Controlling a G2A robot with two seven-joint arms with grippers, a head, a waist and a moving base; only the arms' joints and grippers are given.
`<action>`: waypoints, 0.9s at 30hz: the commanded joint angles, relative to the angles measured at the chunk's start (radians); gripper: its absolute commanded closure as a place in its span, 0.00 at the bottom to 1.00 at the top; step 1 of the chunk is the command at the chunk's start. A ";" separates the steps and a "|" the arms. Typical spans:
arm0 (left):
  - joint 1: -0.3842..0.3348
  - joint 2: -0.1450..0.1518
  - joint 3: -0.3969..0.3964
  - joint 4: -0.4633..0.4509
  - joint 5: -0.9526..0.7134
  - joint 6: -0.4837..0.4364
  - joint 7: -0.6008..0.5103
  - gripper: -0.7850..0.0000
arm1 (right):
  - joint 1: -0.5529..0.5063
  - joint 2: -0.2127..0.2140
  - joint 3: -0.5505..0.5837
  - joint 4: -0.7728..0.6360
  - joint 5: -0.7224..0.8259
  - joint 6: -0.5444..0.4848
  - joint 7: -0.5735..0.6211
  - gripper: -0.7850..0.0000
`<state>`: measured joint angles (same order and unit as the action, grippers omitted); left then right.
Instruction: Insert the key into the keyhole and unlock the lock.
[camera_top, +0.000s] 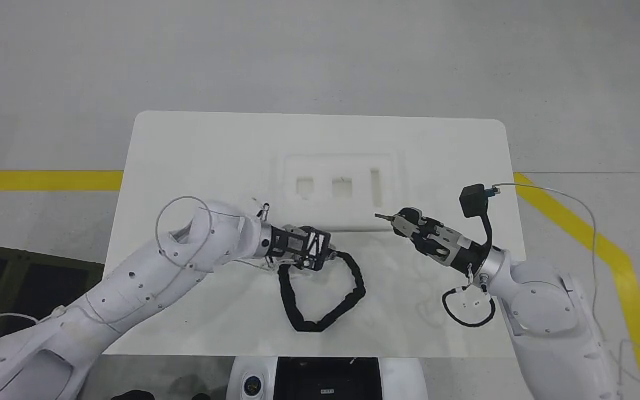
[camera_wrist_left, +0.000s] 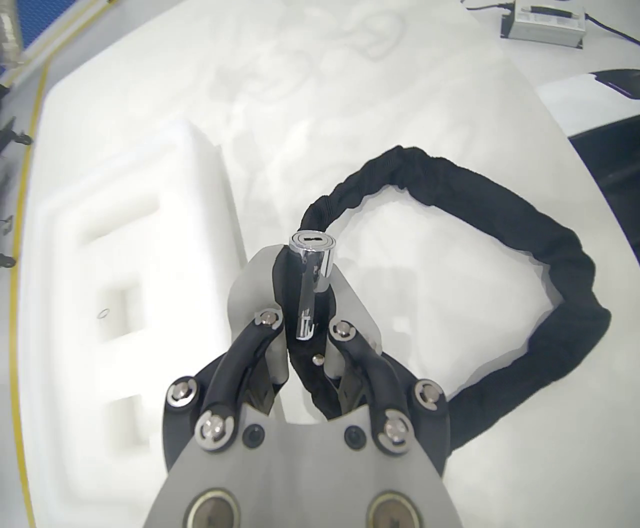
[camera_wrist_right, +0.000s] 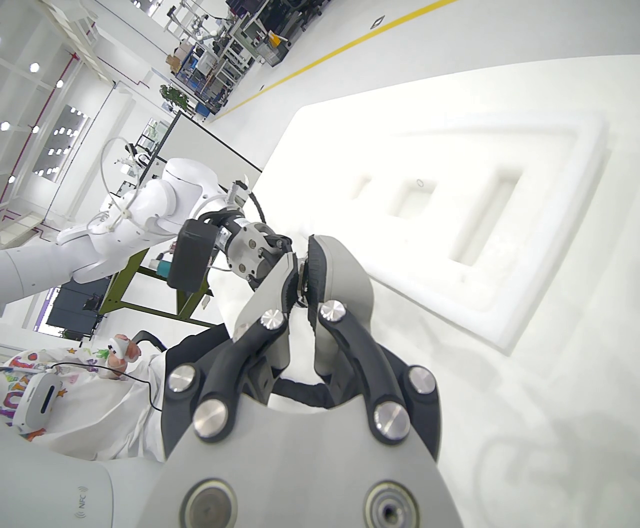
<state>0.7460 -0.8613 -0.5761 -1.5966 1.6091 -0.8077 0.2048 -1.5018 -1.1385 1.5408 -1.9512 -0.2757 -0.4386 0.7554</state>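
Closing the gap between key (camera_top: 381, 215) and keyhole (camera_wrist_left: 312, 240) is where this could fail, by my judgement. The left hand (camera_top: 318, 243) is clenched on the lock (camera_wrist_left: 314, 265), whose chrome barrel stands out past the fingertips with its slotted face turned toward 3 o'clock in the top view. The right hand (camera_top: 402, 219) grasps the key, whose tip pokes toward 9 o'clock, apart from the barrel and at about 2 o'clock from it. The tip therefore sits off the barrel's line, so a straight push would likely strike the chrome rim and skid, or lever the small key askew in its pinch. Blade and slot may not share an angle either; I cannot tell the blade's roll. Turning could spin the smooth barrel within the left grip instead of the core. The black chain (camera_top: 322, 296) loops on the worktop (camera_top: 200, 150) at 6 o'clock of the left hand and may drag. Room is open between the hands; the foam tray (camera_top: 345, 158) rim lies near at 12 o'clock, and the worktop's near edge lies beyond the chain at 6 o'clock.
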 joint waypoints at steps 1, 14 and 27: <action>0.039 0.019 -0.031 -0.001 0.061 0.061 0.087 1.00 | -0.001 0.001 -0.011 -0.017 -0.020 0.014 -0.007 1.00; 0.172 0.060 -0.146 -0.032 0.136 0.224 0.219 1.00 | 0.015 0.006 -0.147 -0.124 -0.082 0.105 0.086 1.00; 0.202 0.051 -0.197 -0.053 0.083 0.228 0.130 1.00 | 0.074 0.002 -0.282 -0.124 -0.161 0.186 0.082 1.00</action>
<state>0.9457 -0.8098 -0.7698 -1.6465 1.6937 -0.5803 0.3455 -1.4289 -1.1359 1.2624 -2.0750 -0.4301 -0.2613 0.8455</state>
